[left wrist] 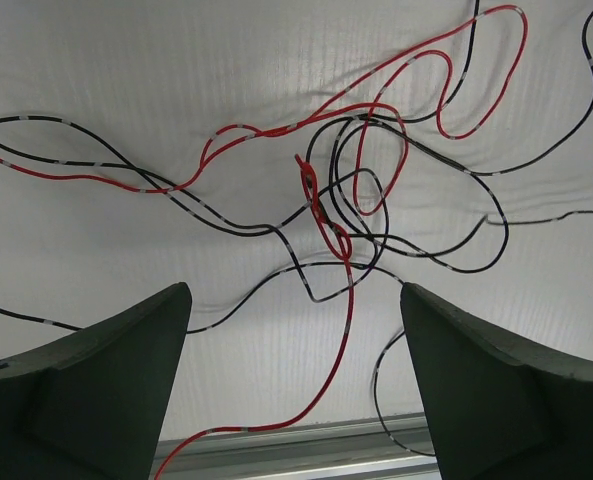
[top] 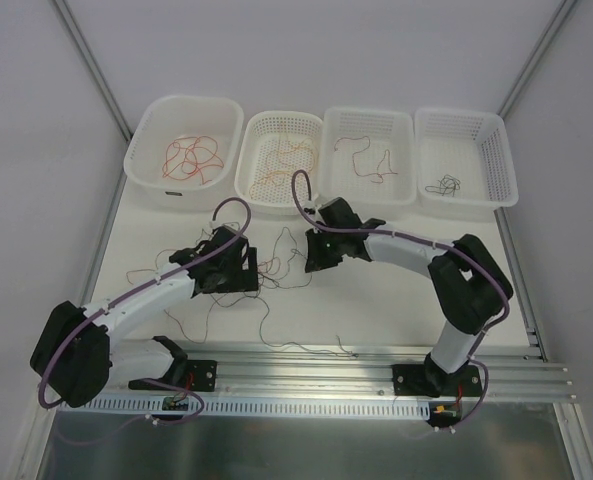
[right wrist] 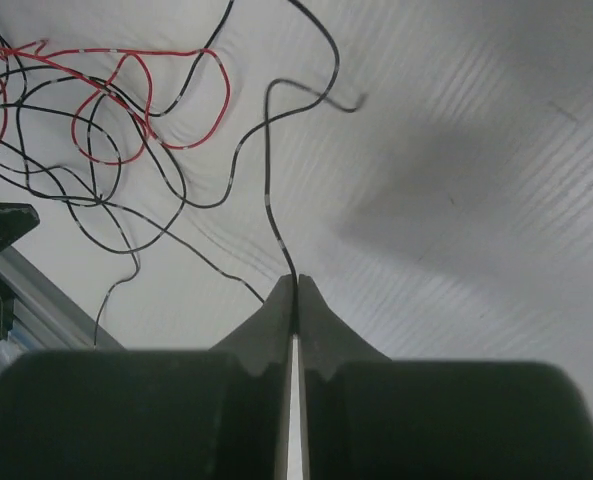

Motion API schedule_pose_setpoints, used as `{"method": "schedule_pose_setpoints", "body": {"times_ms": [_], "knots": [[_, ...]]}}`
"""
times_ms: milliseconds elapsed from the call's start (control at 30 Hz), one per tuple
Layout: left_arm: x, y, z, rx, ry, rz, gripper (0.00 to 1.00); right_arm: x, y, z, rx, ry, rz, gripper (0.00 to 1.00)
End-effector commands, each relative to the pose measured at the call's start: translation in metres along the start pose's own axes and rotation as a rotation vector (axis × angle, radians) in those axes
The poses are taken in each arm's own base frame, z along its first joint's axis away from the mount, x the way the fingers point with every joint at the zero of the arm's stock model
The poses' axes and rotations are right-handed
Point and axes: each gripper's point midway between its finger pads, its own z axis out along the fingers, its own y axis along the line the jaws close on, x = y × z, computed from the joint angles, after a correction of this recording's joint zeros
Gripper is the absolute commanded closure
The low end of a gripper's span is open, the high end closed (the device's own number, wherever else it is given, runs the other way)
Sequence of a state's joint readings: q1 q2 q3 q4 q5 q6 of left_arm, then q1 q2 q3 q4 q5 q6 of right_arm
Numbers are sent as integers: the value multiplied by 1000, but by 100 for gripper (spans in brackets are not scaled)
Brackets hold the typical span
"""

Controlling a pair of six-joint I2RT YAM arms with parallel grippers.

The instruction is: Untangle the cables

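Right gripper [right wrist: 296, 283] is clamped tight, its tips pinching a black strand [right wrist: 268, 200] that snakes off across the white table [right wrist: 456, 120] toward the tangle. Left gripper [left wrist: 294, 300] hangs with fingers spread wide, holding nothing, right above the cables [left wrist: 312, 192]. They lie as a loose red-and-black knot on the table between the two arms.

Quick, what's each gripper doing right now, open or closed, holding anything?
Left gripper: open, holding nothing.
Right gripper: closed on a black cable.
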State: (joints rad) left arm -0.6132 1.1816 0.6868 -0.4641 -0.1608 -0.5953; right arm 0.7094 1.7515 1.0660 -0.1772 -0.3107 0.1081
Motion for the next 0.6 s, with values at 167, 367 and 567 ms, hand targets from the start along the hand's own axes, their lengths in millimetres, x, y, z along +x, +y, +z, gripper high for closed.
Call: {"method": "schedule_pose_setpoints", "body": {"times_ms": [167, 367, 567], "knots": [[-2, -1, 2, 0, 13, -20, 20, -53, 14, -99, 87, -250, -117, 99], [-7, -4, 10, -22, 19, -27, 26, -61, 35, -136, 54, -292, -111, 99], [-23, -17, 18, -13, -1, -48, 33, -62, 45, -157, 29, -321, -106, 99]]}}
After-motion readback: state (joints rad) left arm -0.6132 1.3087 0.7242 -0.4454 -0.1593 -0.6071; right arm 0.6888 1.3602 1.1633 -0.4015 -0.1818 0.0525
